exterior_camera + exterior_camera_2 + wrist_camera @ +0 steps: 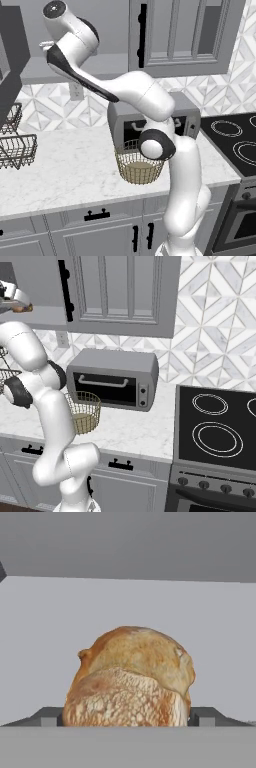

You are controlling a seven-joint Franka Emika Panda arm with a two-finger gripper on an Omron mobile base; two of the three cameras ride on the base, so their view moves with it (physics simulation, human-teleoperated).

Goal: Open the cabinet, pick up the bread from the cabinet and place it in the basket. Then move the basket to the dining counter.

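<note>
Pincer (pixel 128 721) stands wide around the bread (pixel 131 679) inside the cabinet (pixel 75 67) (tips flank it). Closing off-centre could nudge the bun deeper or let it slip.

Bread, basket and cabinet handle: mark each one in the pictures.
bread (pixel 131 679), hand view, middle of its crust.
basket (pixel 86 415), right base view, its wire side wall.
cabinet handle (pixel 143 36), left base view, mid-bar.

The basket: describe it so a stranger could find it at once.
Start at the marble worktop left of the black stove. A grey toaster oven sits there, and the basket stands just in front of it: round, tan-gold wire, unlike the dark rectangular racks.
</note>
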